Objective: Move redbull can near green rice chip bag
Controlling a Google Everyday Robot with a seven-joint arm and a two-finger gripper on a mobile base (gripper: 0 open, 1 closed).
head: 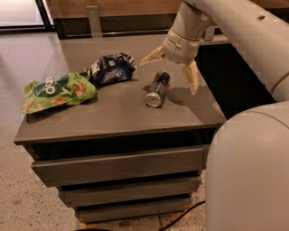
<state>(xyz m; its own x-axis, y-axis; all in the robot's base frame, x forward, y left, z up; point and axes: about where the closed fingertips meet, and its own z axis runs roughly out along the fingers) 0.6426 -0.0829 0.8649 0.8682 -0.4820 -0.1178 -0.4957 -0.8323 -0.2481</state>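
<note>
The redbull can lies on its side on the grey cabinet top, right of centre, its silver end toward me. The green rice chip bag lies flat at the left edge of the top. My gripper hangs open just above and behind the can, one tan finger to the can's upper left and the other to its right. It holds nothing.
A smaller dark blue and white bag lies between the green bag and the can. The cabinet has drawers below. A wooden counter wall runs behind. My white arm and base fill the right side.
</note>
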